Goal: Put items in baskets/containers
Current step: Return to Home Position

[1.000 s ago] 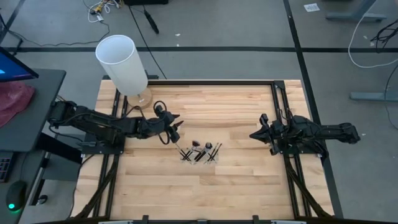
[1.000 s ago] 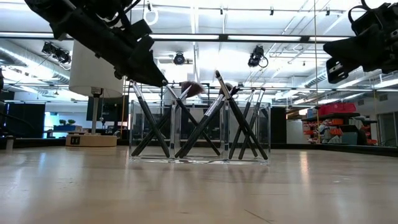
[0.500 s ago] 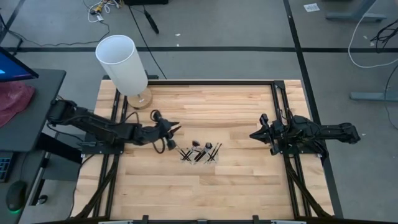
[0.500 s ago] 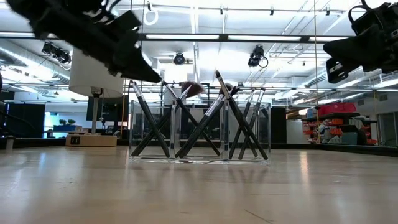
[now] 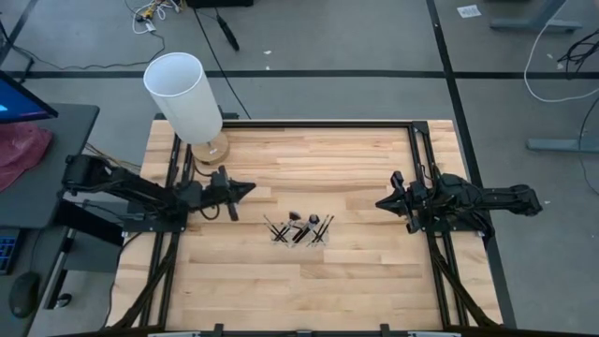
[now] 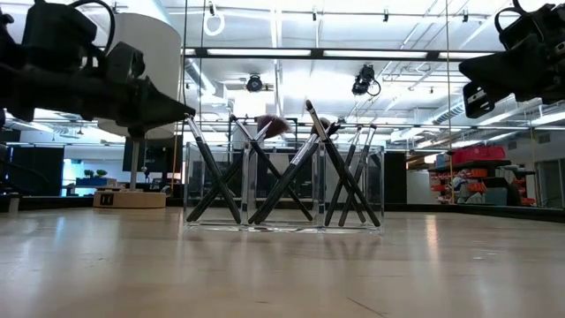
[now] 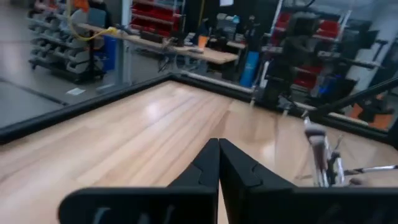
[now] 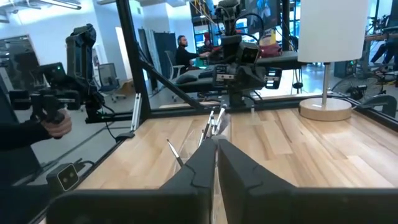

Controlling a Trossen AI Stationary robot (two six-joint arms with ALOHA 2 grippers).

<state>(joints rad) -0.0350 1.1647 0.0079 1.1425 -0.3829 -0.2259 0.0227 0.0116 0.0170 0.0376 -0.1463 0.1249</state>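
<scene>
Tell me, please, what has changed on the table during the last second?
The left hand, shut and empty, drew back from the transparent organizer toward the left edge of the table and levelled out. The right hand, the organizer and the makeup brushes in it stayed as they were.

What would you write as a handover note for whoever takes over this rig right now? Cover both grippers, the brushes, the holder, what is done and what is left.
Left gripper: jaws shut, empty, over the table's left side, apart from the holder.
Right gripper: jaws shut, empty, waiting at the right edge.
Brushes: all that show lean crossed inside the clear holder, mid-table.
Done: loading, apparently.
Left: probably only parking the left one.
</scene>
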